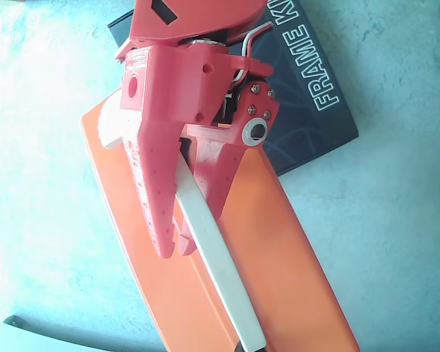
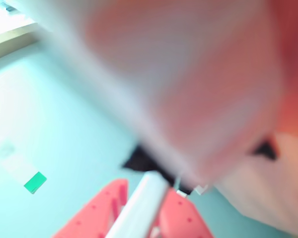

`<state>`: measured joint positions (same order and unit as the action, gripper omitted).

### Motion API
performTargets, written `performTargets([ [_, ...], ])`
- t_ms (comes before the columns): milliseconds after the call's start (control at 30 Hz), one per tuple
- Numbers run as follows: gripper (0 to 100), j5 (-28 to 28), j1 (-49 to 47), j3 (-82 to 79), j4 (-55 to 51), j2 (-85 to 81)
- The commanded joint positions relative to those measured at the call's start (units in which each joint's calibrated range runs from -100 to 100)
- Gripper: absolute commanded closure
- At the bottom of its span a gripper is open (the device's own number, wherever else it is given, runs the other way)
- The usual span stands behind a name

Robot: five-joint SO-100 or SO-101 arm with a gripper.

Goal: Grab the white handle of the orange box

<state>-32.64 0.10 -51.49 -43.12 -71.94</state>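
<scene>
The orange box [image 1: 279,242] lies flat and diagonal on the table in the overhead view. Its white handle [image 1: 224,271] runs along its length. My red gripper [image 1: 176,249] reaches down over the box's upper half, with one finger on each side of the handle and closed against it. In the wrist view the handle [image 2: 141,206] sits pinched between the two red fingers of the gripper [image 2: 145,192], and a black pivot mount [image 2: 139,161] shows at its far end. The box [image 2: 288,74] fills the upper right there as a blur. One white knob [image 1: 116,121] peeks out beside the gripper.
A black flat "FRAME" box [image 1: 315,88] lies under the orange box's upper end, at the top right of the overhead view. The table [image 1: 37,183] is pale blue-green. A small green tag [image 2: 35,182] lies on the table at the left of the wrist view.
</scene>
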Motion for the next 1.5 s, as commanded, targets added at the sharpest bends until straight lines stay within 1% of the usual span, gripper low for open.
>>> performTargets([
  [0, 98, 0.1, 0.2, -47.1, -1.9, 2.0],
  [133, 98, 0.3, 0.2, -47.0, -2.6, 2.1],
  [267, 98, 3.5, 0.5, -47.0, -2.6, 2.1],
  [433, 98, 5.4, 0.6, -46.9, -2.6, 2.1],
  [567, 98, 8.0, 0.3, -46.8, -2.6, 2.1],
  [1033, 98, 8.3, 0.4, -45.4, -2.7, 2.1],
  [1233, 98, 8.3, 0.3, -40.3, -8.2, 2.2],
  [1467, 98, 8.2, 0.3, -43.4, -8.0, 2.2],
])
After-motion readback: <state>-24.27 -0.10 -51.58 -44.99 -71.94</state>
